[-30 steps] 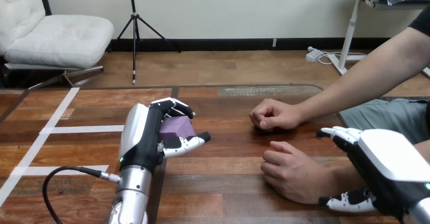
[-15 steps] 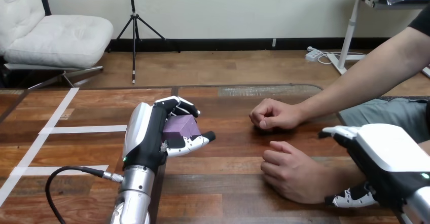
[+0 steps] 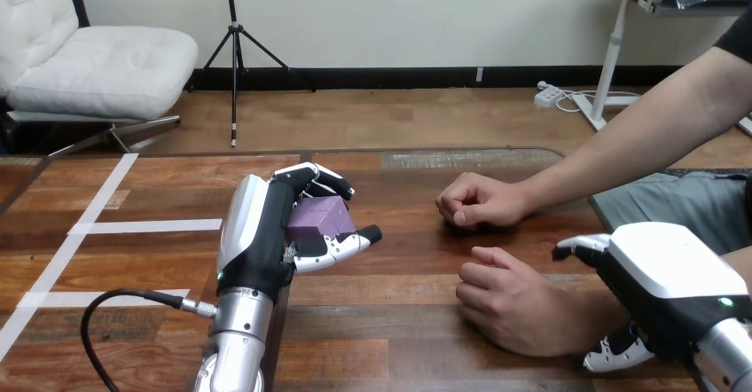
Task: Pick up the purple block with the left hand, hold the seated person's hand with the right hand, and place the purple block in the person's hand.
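Note:
The purple block [image 3: 319, 217] sits in my left hand [image 3: 264, 232], left of the table's middle. The fingers curl over its far top edge and the thumb presses its near side. The person's near hand [image 3: 510, 305] rests loosely curled, knuckles up, on the table at right. My right hand [image 3: 663, 284] lies over that wrist. Its fingers [image 3: 578, 248] reach straight past the far side and its thumb [image 3: 614, 354] shows at the near side. I see no closed grasp round the wrist. The block is about a hand's width left of the person's near hand.
The person's far hand [image 3: 479, 201] lies as a fist on the table behind the near one, with its forearm running off to the upper right. White tape lines [image 3: 97, 226] mark the table's left part. A black cable [image 3: 115, 301] loops beside my left forearm.
My left hand has drifted slightly right and up with the block in it. My right hand has moved left and down onto the person's wrist. The person's hands have stayed still.

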### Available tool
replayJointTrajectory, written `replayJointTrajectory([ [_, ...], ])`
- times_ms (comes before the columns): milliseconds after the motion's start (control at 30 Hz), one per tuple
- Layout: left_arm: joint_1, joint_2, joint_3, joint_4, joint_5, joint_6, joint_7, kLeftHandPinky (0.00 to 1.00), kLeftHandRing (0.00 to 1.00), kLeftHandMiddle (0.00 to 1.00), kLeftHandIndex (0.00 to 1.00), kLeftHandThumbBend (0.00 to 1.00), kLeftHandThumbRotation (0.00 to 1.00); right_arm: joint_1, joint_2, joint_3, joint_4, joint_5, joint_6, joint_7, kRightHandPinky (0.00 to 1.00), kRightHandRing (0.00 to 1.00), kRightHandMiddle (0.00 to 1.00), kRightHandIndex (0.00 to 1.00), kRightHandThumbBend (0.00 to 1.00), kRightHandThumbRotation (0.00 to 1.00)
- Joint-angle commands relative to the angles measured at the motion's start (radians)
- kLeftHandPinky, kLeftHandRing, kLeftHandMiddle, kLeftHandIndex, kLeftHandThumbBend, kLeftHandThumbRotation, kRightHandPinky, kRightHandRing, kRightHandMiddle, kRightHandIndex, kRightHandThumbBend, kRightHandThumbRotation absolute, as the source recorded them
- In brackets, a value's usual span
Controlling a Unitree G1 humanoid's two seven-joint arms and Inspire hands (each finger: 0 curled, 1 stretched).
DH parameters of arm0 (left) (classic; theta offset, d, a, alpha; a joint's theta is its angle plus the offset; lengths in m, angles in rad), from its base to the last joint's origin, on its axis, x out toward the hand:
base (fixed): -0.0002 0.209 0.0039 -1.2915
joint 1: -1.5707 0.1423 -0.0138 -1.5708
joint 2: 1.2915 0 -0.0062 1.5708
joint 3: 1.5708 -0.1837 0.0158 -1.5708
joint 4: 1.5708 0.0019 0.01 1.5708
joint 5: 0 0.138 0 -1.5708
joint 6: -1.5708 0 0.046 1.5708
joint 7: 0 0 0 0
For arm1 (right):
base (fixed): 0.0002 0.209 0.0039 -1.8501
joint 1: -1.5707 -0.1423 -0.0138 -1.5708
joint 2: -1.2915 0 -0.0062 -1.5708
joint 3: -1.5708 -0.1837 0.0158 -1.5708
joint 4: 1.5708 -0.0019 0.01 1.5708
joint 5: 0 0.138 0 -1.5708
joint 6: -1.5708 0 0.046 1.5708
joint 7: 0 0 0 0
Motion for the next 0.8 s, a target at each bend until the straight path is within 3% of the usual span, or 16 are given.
replayJointTrajectory([
  [0,-0.014,-0.004,0.023,-0.063,-0.015,-0.022,-0.002,0.36,0.42,0.48,0.49,0.72,0.00,-0.082,-0.035,0.014,0.003,-0.019,0.021,0.024,0.84,0.86,0.86,0.82,0.83,0.09],
  [767,0.013,-0.007,0.029,-0.103,-0.015,-0.019,-0.028,0.37,0.42,0.48,0.49,0.72,0.00,-0.133,-0.061,0.065,0.034,-0.046,0.059,0.072,0.81,0.84,0.84,0.81,0.85,0.07],
])
